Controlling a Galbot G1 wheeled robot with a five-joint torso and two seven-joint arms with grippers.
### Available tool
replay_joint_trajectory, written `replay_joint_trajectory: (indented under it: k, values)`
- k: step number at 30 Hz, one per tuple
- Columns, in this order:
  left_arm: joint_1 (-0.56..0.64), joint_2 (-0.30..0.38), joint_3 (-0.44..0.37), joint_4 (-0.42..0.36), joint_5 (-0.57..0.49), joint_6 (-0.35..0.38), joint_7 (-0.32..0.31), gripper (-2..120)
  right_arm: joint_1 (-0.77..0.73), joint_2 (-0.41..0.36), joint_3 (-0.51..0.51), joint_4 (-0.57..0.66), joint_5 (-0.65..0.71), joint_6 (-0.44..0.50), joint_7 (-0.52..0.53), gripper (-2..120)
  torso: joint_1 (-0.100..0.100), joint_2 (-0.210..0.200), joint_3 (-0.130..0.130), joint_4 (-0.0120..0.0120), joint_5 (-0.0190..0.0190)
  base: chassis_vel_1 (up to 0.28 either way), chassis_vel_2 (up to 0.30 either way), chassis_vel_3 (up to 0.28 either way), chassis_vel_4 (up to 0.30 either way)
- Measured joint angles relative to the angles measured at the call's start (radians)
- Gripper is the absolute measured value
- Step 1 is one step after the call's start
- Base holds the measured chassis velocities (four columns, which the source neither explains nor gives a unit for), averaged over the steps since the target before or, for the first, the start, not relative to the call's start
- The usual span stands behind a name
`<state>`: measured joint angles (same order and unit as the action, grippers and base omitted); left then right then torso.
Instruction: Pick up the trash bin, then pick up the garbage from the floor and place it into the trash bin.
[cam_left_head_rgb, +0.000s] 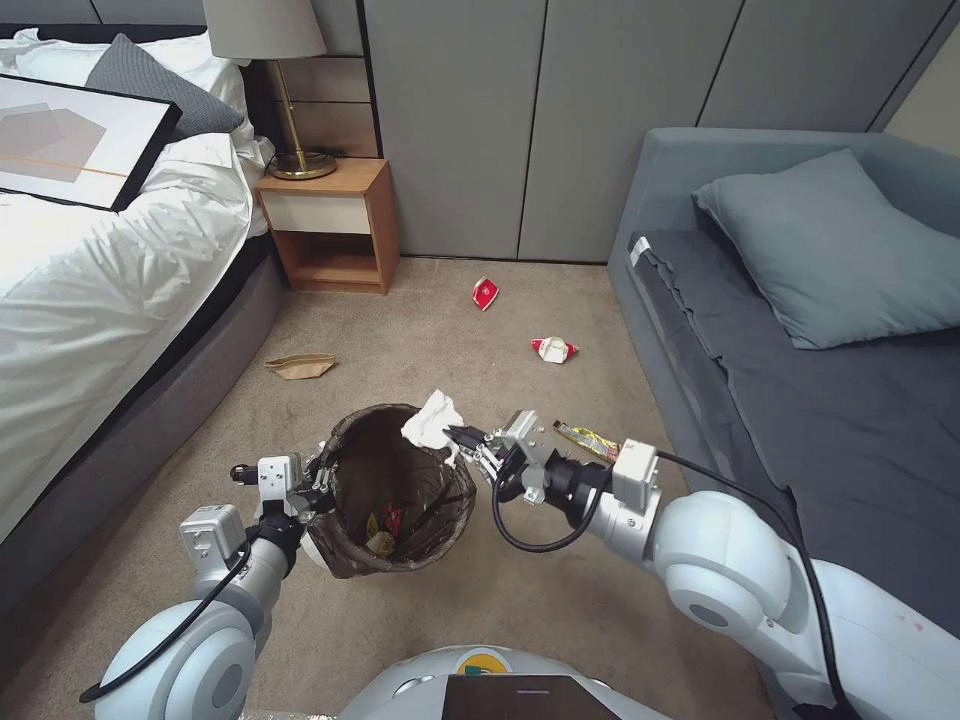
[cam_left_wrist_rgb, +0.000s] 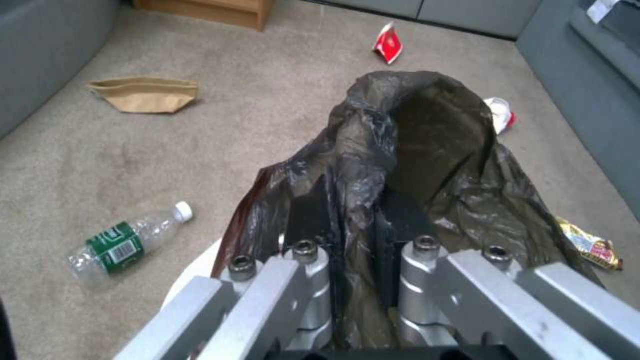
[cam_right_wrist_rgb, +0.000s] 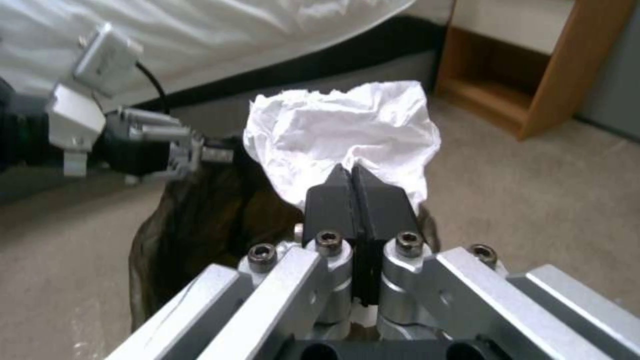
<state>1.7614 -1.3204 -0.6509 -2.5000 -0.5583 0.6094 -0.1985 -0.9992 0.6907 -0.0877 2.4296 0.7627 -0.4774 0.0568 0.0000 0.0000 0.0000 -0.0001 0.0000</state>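
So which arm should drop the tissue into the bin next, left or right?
Right. The right pincer is already shut on the crumpled tissue, holding it at the far rim of the trash bin. The left pincer is occupied, clamped on the bin's bag-lined rim, holding it up.

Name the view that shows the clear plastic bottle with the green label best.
The left wrist view: the clear plastic bottle with the green label lies whole on the tan carpet floor, white cap and label plain. The head and right wrist views give nothing of it.
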Motion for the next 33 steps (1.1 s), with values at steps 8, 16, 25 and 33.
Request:
replay_joint_trajectory:
  k: [8,16,25,33]
  values:
    - [0.0,0.0,-0.002,0.0,-0.004,-0.002,0.0,8,0.071,0.008,-0.129,-0.03,0.058,-0.054,0.064,0,0.0,0.0,0.0,0.0002,0.0,0.0,0.0,0.0,0.0]
    - [0.0,-0.007,0.006,0.0,0.0,-0.003,0.001,8,0.104,0.037,-0.198,-0.064,0.084,-0.077,0.1,0,0.0,0.0,0.0,0.0,-0.0001,0.0,0.0,0.0,0.0]
    - [-0.001,-0.007,0.006,0.0,0.0,-0.004,0.004,8,0.141,0.079,-0.246,-0.094,0.13,-0.097,0.14,7,0.0,0.0,0.0,0.0001,0.0,0.0,0.0,0.0,0.0]
    - [-0.007,-0.012,0.009,0.0,0.0,-0.003,0.008,8,0.186,0.114,-0.286,-0.11,0.184,-0.102,0.216,39,0.0,0.0,0.0,0.0001,0.0,0.0,0.0,0.0,0.0]
